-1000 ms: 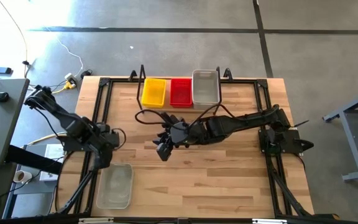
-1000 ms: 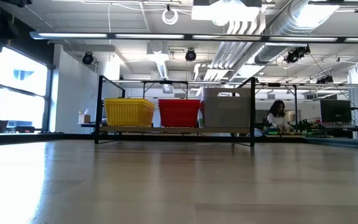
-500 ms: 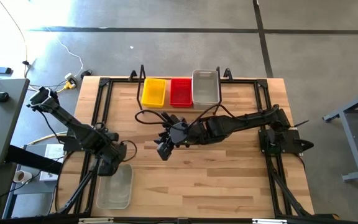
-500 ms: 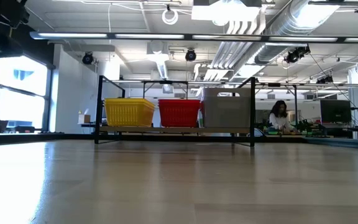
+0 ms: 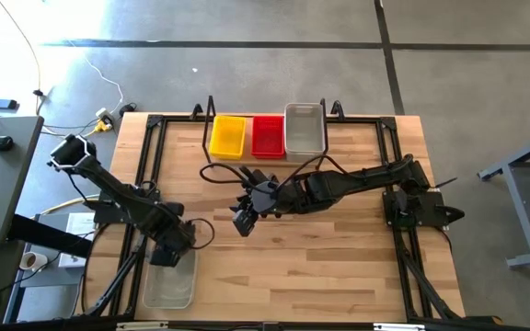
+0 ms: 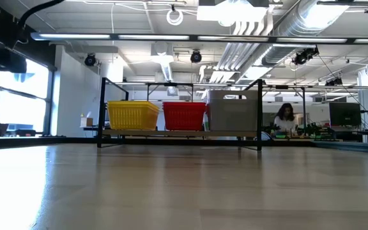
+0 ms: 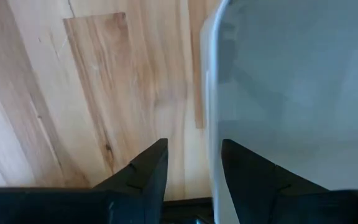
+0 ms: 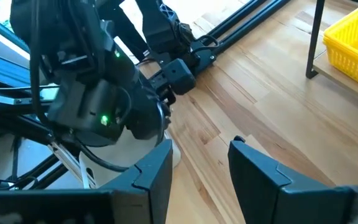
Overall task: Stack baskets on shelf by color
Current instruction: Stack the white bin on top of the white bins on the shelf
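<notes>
The left pincer (image 5: pixel 175 255) has come down at the near left corner of the table (image 5: pixel 339 267), and now hangs over the top edge of the loose grey basket (image 5: pixel 168 280), fingers apart, one on each side of the rim in its own wrist view. That suggests the last pick-up is starting. The right pincer (image 5: pixel 243 221) waits mid-table, also spread and empty. On the shelf (image 5: pixel 212 124) sit the yellow basket (image 5: pixel 227 136), red basket (image 5: pixel 267 135) and grey stack (image 5: pixel 305 128). How many are nested in each I cannot tell, and the loose basket's top edge is covered by the arm.
</notes>
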{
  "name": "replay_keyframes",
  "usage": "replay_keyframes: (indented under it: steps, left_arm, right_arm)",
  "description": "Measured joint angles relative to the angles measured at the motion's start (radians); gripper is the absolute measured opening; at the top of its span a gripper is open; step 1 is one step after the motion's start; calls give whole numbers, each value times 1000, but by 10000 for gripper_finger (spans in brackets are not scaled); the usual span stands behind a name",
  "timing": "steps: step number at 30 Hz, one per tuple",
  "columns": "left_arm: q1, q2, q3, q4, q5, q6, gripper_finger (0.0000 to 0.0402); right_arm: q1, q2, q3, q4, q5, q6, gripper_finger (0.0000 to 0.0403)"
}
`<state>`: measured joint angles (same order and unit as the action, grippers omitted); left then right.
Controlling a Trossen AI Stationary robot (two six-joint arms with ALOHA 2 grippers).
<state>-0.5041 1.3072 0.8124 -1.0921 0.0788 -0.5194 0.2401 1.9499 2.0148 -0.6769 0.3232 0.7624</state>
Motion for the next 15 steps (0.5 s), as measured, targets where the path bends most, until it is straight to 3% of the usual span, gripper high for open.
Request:
replay_keyframes:
  steps: [15]
  left_arm:
    - [18, 140, 0, 53, 5, 88, 80]
  right_arm:
    - [0, 0, 0, -10, 4, 26, 142]
